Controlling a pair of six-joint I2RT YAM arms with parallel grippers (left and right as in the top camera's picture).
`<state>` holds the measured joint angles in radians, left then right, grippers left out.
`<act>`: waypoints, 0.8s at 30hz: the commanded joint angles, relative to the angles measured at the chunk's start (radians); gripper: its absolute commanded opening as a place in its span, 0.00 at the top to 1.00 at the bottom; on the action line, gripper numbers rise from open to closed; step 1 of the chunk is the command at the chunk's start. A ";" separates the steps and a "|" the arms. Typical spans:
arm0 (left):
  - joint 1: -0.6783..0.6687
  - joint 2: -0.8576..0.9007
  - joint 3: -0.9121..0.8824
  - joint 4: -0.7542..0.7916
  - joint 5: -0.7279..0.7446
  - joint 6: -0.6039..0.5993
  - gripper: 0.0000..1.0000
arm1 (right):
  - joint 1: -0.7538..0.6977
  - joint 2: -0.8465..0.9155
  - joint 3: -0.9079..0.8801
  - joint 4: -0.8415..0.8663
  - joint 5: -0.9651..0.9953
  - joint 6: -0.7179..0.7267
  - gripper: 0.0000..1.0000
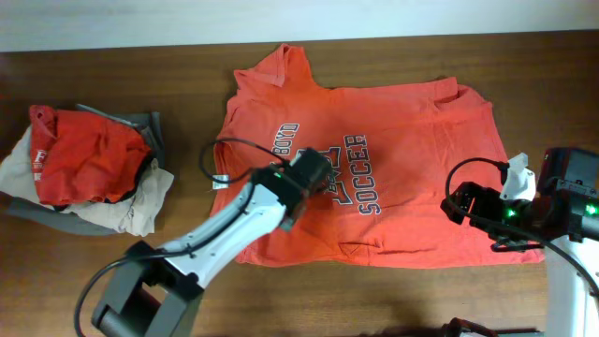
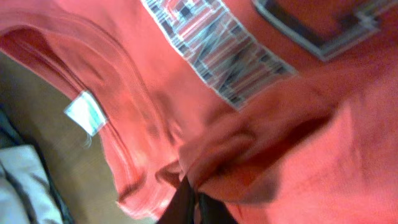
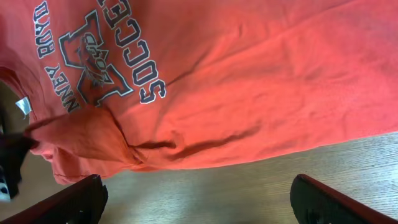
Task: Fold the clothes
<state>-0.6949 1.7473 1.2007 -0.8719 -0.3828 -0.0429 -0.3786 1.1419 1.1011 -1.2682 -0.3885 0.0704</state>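
Orange-red printed cotton T-shirt (image 1: 402,168): left gripper (image 2: 191,200) pinches a shallow fold bunched just ahead; likely slips when pulled. Right gripper (image 3: 199,200) wide, empty.

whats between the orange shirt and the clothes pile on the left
Bare wooden table, apart from a black cable looping beside the T-shirt; the overhead view shows this gap up to the clothes pile.
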 commanded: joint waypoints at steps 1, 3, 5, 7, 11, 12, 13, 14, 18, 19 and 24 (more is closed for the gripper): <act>0.053 0.007 0.014 0.054 -0.022 0.021 0.69 | 0.007 -0.003 -0.009 0.003 0.008 -0.011 0.01; 0.073 0.007 0.014 0.080 -0.022 0.021 0.37 | 0.007 -0.003 -0.009 0.003 0.008 -0.011 0.01; 0.085 0.007 0.014 0.087 -0.022 0.021 0.16 | 0.007 -0.003 -0.009 0.003 0.008 -0.011 0.01; 0.091 0.007 0.018 0.072 -0.021 0.021 0.13 | 0.007 -0.003 -0.009 0.003 0.009 -0.010 0.01; 0.091 0.006 0.049 -0.048 0.069 0.020 0.13 | 0.004 0.005 -0.009 0.022 0.071 0.067 0.01; 0.091 0.006 0.054 -0.074 0.119 0.018 0.13 | 0.004 0.012 -0.009 0.032 0.114 0.097 0.01; 0.091 0.006 0.057 -0.095 0.169 0.005 0.13 | 0.004 0.021 -0.009 0.041 0.154 0.127 0.01; 0.091 0.006 0.057 -0.110 0.215 -0.003 0.13 | 0.004 0.031 -0.009 0.048 0.187 0.155 0.02; 0.091 0.006 0.057 -0.182 0.344 -0.014 0.13 | -0.020 0.103 -0.010 0.070 0.247 0.236 0.01; 0.091 0.006 0.057 -0.197 0.346 -0.024 0.13 | -0.034 0.124 -0.010 0.075 0.247 0.243 0.01; 0.091 0.002 0.057 -0.230 0.346 -0.025 0.20 | -0.144 0.227 -0.009 0.084 0.242 0.254 0.02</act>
<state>-0.6083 1.7489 1.2411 -1.0927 -0.0895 -0.0536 -0.4587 1.3258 1.1011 -1.1854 -0.1829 0.2863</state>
